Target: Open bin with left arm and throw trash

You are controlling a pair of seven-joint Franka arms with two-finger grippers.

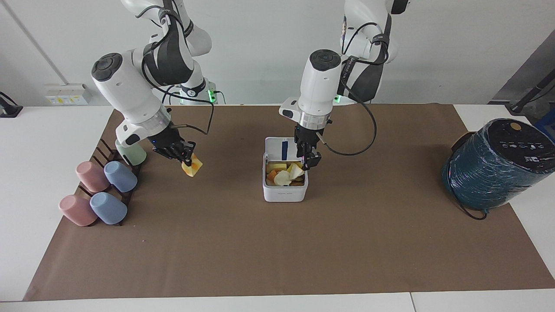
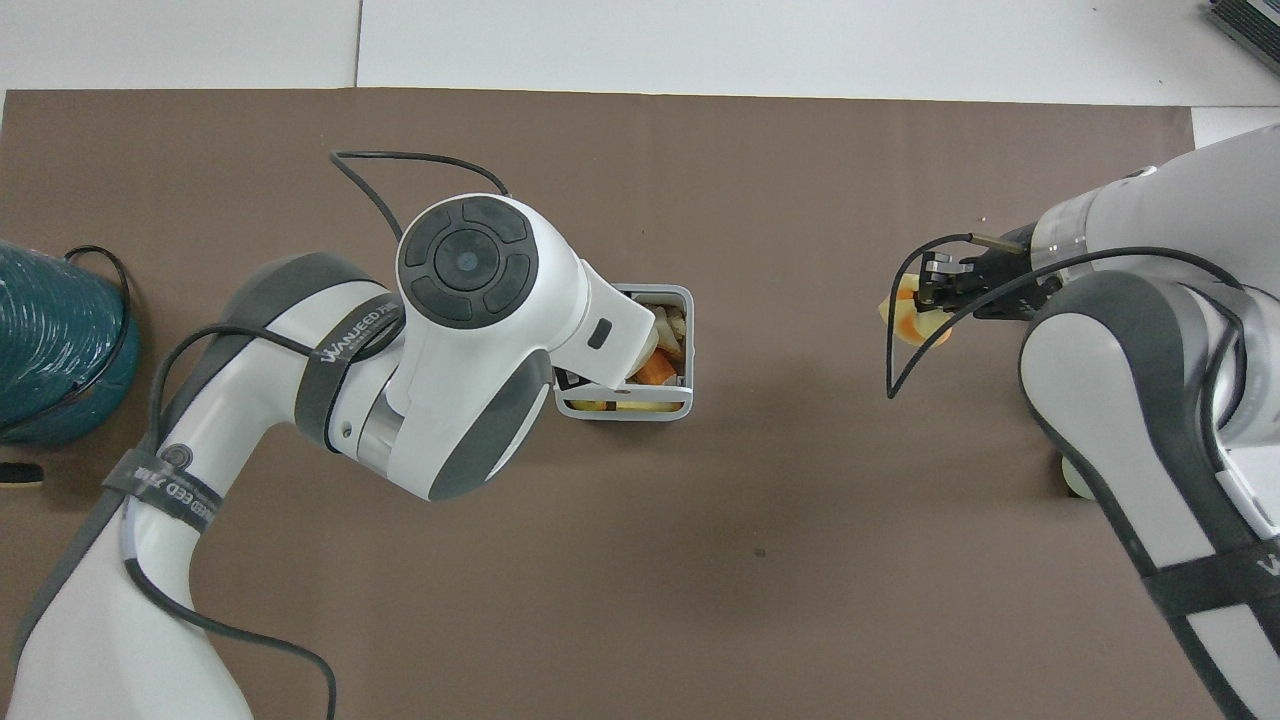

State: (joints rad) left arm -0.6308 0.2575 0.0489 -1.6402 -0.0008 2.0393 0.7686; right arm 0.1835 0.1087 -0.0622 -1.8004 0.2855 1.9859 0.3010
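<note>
I see a white bin (image 1: pixel 285 190) with a grey-rimmed lid (image 1: pixel 285 148) bearing a blue stripe inside, and in it scraps (image 1: pixel 286 173) of cream, yellow, orange and off-white. I note a yellow-and-orange piece (image 1: pixel 193 167) at the black right gripper (image 1: pixel 182 157), a brown mat (image 1: pixel 277 242) on the white table (image 1: pixel 39 143), and both arms in white with dark grey sections. I also record two pink cups (image 1: pixel 78 210), two blue cups (image 1: pixel 108 208), one pale green cup (image 1: pixel 132 154), and a dark teal wrapped cylinder (image 1: pixel 494 167) with a black top.
</note>
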